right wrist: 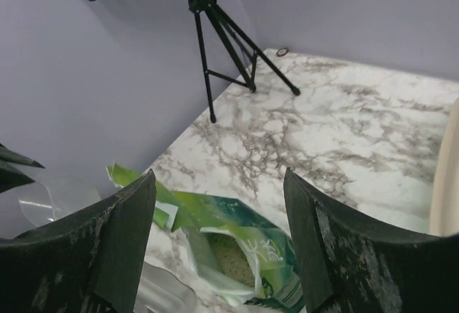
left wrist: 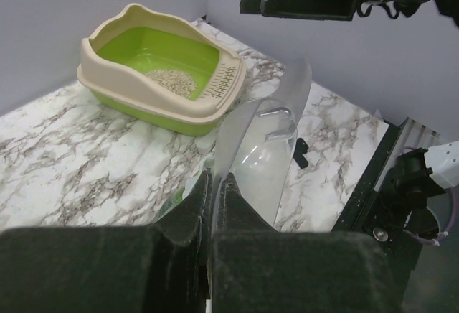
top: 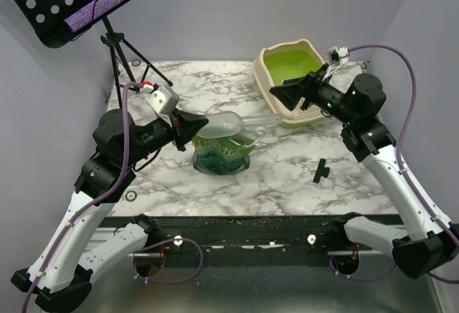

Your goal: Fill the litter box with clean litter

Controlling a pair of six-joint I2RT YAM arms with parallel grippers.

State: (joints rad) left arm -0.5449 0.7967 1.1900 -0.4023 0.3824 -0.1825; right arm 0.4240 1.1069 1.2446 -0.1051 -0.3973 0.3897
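The left arm reaches in from the left side of the marble worktop (top: 287,173), forearm nearly level. The left gripper (top: 192,128) is clamped tight on the bowl end of a clear plastic scoop (left wrist: 262,155), whose handle points out toward the litter box. The right arm bends in from the right. The right gripper (top: 283,92) hangs above the worktop with its jaws spread wide and nothing between them, pointing left at the near-left corner of the litter box (top: 262,69).

The litter box sits at the far right corner of the worktop. A small patch of clean litter (left wrist: 172,81) lies on its green floor.

A black perforated board (top: 43,4) on a tripod (top: 118,51) stands at the far left. A crinkly green bag (top: 221,151) stands open mid-worktop, under the scoop, with granules showing in its mouth. A small black piece (top: 322,170) lies alone near the right arm.

The bag's printing is too small to read.
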